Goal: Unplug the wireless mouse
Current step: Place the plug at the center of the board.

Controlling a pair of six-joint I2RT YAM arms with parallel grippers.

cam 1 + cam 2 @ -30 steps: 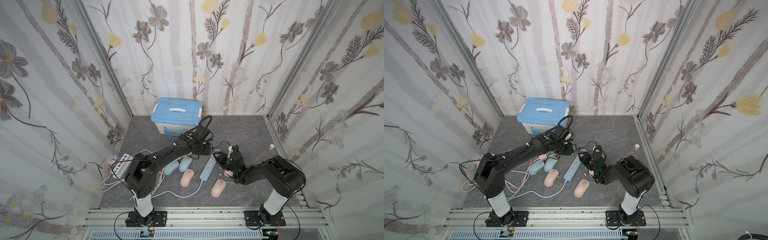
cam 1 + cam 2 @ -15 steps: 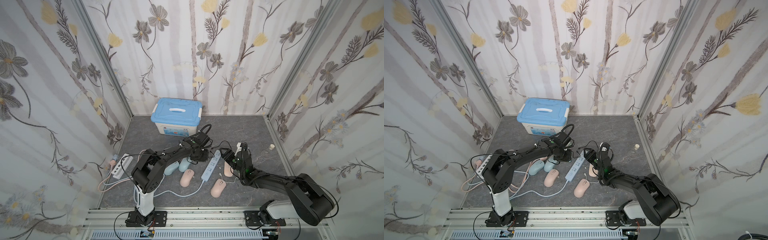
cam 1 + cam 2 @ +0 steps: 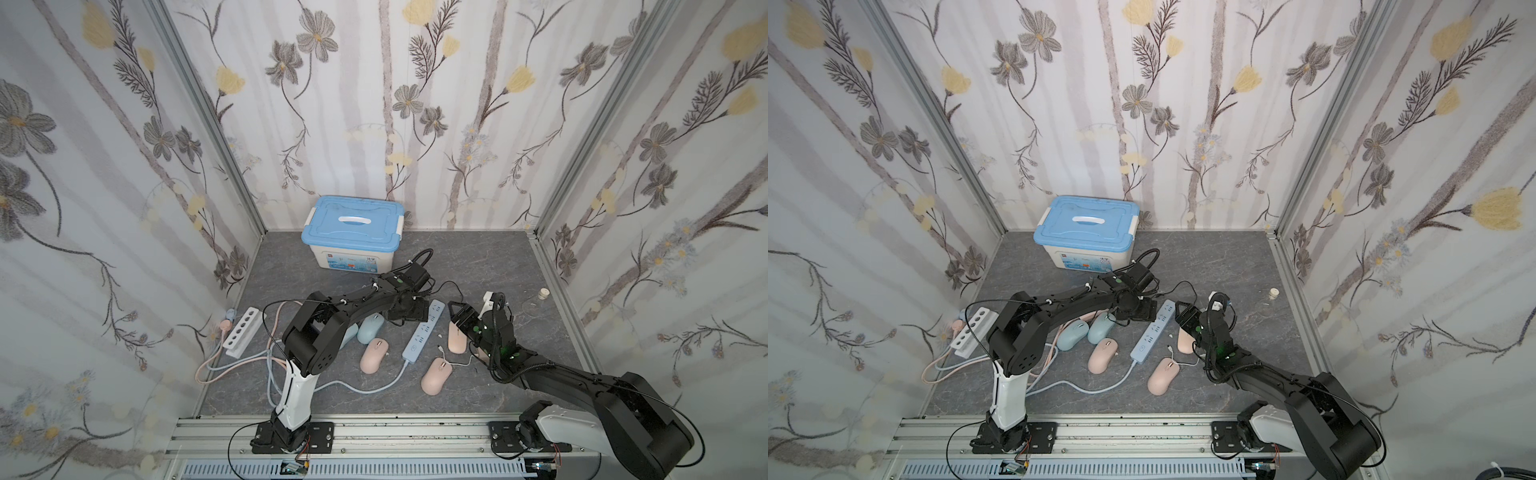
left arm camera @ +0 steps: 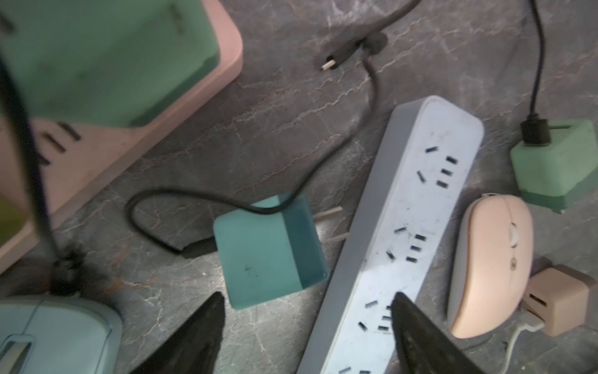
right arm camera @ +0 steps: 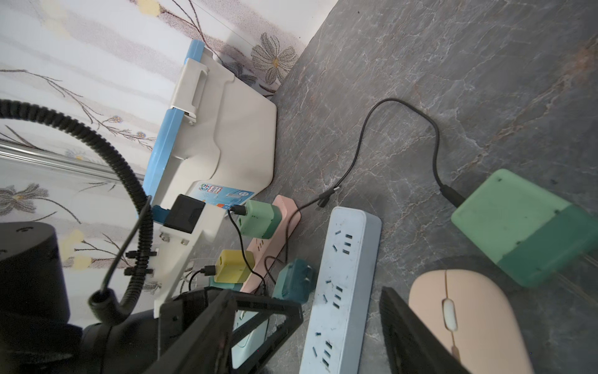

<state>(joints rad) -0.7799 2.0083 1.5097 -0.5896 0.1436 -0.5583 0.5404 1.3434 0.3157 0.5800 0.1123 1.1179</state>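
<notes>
My left gripper (image 3: 409,309) (image 4: 307,296) is open low over the floor, one fingertip above the light blue power strip (image 4: 417,207) (image 3: 424,332). A teal charger (image 4: 268,252) lies on its side beside the strip with its prongs bare, and its black cable ends in a loose plug (image 4: 333,63). My right gripper (image 3: 461,316) (image 5: 307,298) is open above the same strip (image 5: 343,285), beside a pink mouse (image 5: 466,323) (image 3: 457,338). Another black cable runs into a light blue mouse (image 4: 48,336) (image 3: 371,328). I cannot tell which mouse the task means.
A pink strip (image 5: 284,220) carries a green charger (image 5: 259,218) and a yellow charger (image 5: 233,265). A second green charger (image 5: 524,226) and a beige charger (image 4: 559,298) lie loose. A blue-lidded box (image 3: 353,232) stands at the back, a white strip (image 3: 243,330) at the left, and more pink mice (image 3: 374,355) in front.
My left gripper has gone from shut to open. The right arm has stretched out lower and flatter over the floor, its gripper now a little wider.
</notes>
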